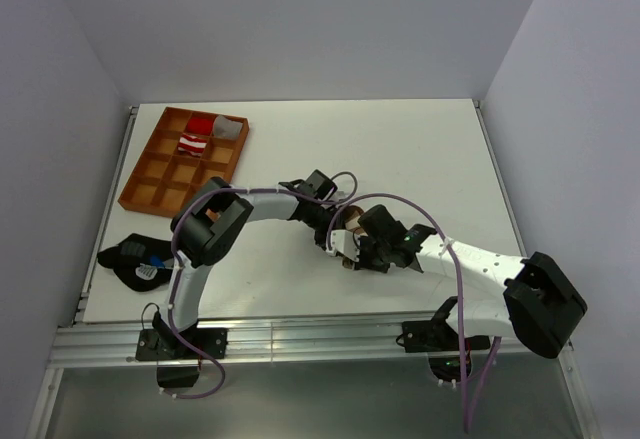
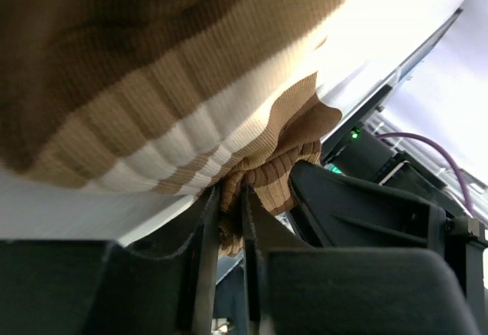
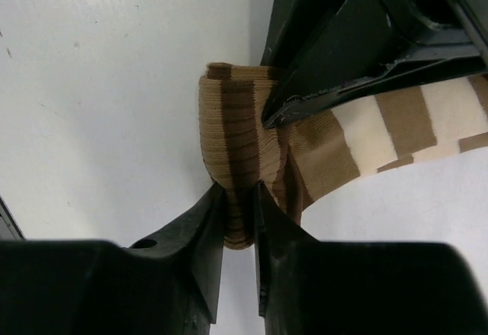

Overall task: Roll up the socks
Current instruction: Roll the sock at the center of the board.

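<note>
The brown-and-tan sock [image 3: 232, 121] sits over the middle of the white table [image 1: 430, 154], pinched from both sides; the left gripper [image 2: 231, 198] nips a bunched fold; the right gripper [image 3: 240, 198] clamps a folded edge; the red-and-white sock [image 1: 195, 143] lies in the orange tray [image 1: 150, 187], at its far end

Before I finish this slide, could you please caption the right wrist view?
Both the right fingers and the left fingers pinch the brown-and-tan striped sock, white table behind.

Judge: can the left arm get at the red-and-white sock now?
Probably not: the left gripper is shut on the brown-and-tan sock, though the path to the red-and-white sock looks free.
</note>
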Controlling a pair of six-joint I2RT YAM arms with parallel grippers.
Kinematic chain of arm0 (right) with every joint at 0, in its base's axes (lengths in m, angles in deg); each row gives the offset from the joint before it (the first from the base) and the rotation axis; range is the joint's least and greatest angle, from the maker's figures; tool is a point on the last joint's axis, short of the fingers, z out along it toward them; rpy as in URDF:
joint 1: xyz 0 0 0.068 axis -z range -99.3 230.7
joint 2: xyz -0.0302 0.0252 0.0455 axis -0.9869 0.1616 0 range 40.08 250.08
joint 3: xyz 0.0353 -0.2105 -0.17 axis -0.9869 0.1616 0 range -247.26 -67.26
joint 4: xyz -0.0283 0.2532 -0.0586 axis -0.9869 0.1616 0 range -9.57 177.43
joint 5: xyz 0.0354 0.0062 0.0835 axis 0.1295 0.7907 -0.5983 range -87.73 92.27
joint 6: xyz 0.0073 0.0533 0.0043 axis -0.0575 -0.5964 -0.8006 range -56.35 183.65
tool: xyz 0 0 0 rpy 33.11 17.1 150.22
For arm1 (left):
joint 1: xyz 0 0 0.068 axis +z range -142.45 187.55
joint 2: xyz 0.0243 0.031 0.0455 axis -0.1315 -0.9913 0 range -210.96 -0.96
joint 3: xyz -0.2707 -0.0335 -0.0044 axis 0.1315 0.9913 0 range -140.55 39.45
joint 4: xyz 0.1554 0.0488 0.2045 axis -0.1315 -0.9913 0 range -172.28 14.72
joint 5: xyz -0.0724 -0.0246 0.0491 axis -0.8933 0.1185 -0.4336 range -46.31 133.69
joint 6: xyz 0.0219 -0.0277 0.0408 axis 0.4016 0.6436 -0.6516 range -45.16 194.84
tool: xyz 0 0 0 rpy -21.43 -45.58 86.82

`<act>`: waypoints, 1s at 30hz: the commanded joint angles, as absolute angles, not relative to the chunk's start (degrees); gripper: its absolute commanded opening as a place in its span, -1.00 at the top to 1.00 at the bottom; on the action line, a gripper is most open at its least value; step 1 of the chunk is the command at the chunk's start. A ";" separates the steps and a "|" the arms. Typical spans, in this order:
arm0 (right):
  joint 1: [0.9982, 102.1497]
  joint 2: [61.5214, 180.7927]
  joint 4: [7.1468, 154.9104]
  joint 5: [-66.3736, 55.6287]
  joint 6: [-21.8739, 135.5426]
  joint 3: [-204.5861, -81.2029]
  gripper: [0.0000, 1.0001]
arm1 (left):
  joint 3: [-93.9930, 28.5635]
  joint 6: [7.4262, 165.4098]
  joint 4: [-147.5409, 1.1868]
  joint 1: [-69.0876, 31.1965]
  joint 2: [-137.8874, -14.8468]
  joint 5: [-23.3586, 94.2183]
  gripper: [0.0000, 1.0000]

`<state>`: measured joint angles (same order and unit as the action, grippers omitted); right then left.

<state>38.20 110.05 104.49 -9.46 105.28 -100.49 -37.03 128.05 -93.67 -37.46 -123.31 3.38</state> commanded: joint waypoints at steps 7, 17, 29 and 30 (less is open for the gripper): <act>44.82 111.70 109.50 -19.76 106.01 -100.39 0.70 | -21.91 140.65 -72.07 -36.04 -114.80 9.66 0.42; 53.27 125.93 123.67 -30.77 113.47 -111.20 0.72 | -5.74 145.94 -45.77 -36.13 -106.97 18.62 0.26; 56.35 146.50 138.52 -34.03 116.03 -128.51 0.73 | 1.04 120.38 -49.45 -41.04 -93.07 39.55 0.25; 56.44 148.95 139.31 -34.29 115.94 -131.13 0.73 | 1.48 117.93 -48.74 -41.92 -92.72 39.91 0.24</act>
